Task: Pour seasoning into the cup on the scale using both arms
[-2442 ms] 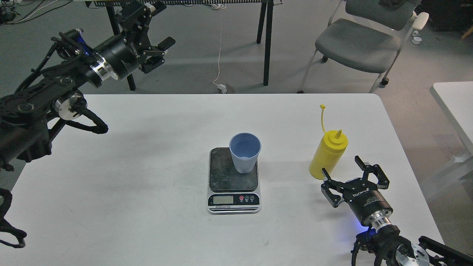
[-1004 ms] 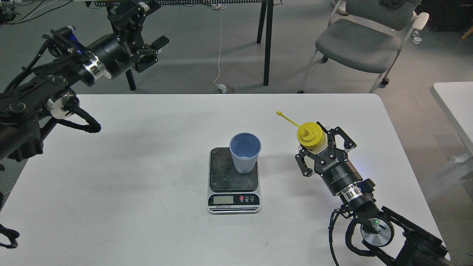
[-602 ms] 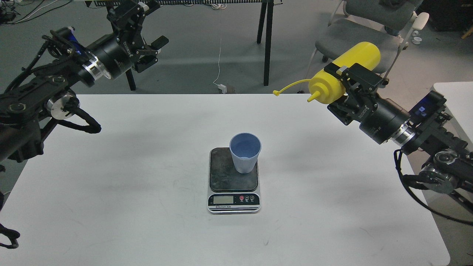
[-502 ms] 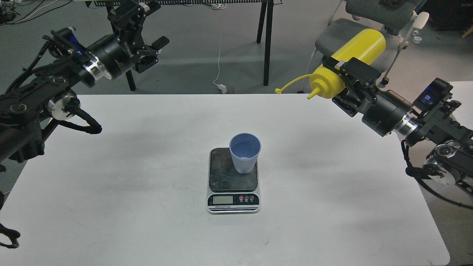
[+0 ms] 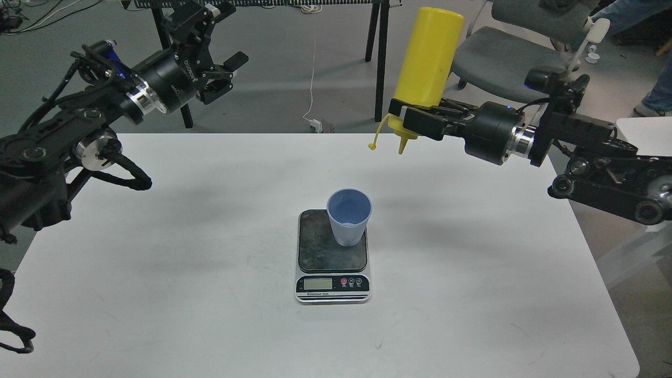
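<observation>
The light-blue ribbed cup (image 5: 348,216) stands upright on the dark plate of the scale (image 5: 333,257), mid-table. My right gripper (image 5: 415,118) is shut on the yellow seasoning bottle (image 5: 426,63) near its nozzle end. The bottle is upside down, nozzle pointing down, its tethered cap dangling to the left. It hangs high, behind and to the right of the cup, not over it. My left gripper (image 5: 220,50) is open and empty, raised beyond the table's far left corner.
The white table (image 5: 210,252) holds only the scale and cup. A grey chair (image 5: 514,58) and black table legs (image 5: 379,63) stand behind it. A second white table edge (image 5: 643,131) is at the right.
My right gripper took the bottle off the table's right side, lifted it, and turned it from standing upright to nozzle-down, moving left toward the cup. The left arm barely moved.
</observation>
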Available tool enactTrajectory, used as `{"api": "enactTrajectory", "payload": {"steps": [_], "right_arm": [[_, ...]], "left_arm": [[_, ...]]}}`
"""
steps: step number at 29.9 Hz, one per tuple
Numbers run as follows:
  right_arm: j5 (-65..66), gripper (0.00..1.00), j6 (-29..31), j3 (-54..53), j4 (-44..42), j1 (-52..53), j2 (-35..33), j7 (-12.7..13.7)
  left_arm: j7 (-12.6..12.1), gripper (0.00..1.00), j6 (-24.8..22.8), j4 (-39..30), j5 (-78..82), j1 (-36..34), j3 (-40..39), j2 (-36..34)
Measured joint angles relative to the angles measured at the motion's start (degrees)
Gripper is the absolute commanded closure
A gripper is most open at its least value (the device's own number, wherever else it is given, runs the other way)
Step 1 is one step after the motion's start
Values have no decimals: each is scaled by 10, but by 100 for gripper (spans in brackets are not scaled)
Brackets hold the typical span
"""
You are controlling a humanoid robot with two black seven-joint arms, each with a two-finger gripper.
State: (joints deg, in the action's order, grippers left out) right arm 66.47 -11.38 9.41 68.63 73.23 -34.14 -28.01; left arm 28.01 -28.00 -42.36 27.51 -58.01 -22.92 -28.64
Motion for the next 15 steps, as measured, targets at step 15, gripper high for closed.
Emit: {"api": "enactTrajectory", "payload": {"steps": [15], "right_arm": [[124,55,0,3,-37,10,87,0]], "left_arm": [[0,1,0,0,0,10,1,-3]]}}
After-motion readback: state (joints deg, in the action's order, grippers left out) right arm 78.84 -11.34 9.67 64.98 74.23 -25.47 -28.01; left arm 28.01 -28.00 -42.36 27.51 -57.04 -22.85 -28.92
